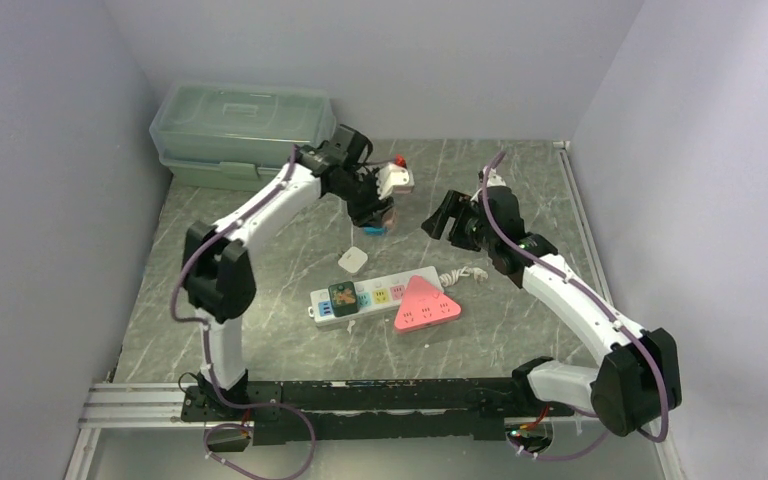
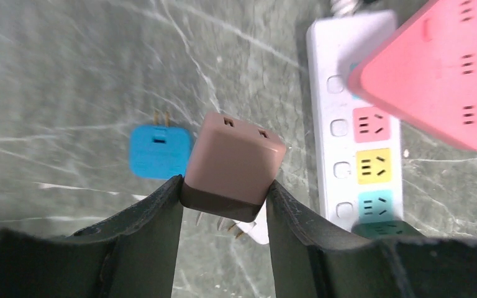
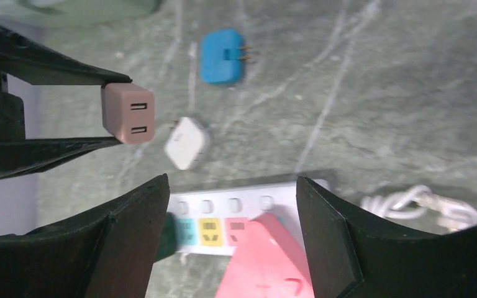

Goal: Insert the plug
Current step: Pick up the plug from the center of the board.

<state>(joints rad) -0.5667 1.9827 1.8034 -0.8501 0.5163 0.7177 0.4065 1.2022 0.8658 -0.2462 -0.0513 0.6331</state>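
Observation:
My left gripper [image 2: 223,192] is shut on a pinkish-brown plug [image 2: 233,161], held above the table with its prongs pointing back between the fingers. The right wrist view shows this plug [image 3: 128,113] between the left fingers [image 3: 49,68]. In the top view the left gripper [image 1: 375,207] is behind the white power strip [image 1: 370,297]. The strip has coloured sockets [image 2: 372,165]. A dark green plug [image 1: 341,297] sits in its left end and a pink triangular adapter [image 1: 426,303] on its right end. My right gripper [image 1: 440,218] is open and empty, above the strip [image 3: 248,202].
A blue plug [image 2: 159,151] lies on the table below the left gripper. A white plug [image 3: 187,143] lies between it and the strip. The strip's white cord [image 1: 465,273] coils to the right. A green lidded box [image 1: 245,130] stands at the back left.

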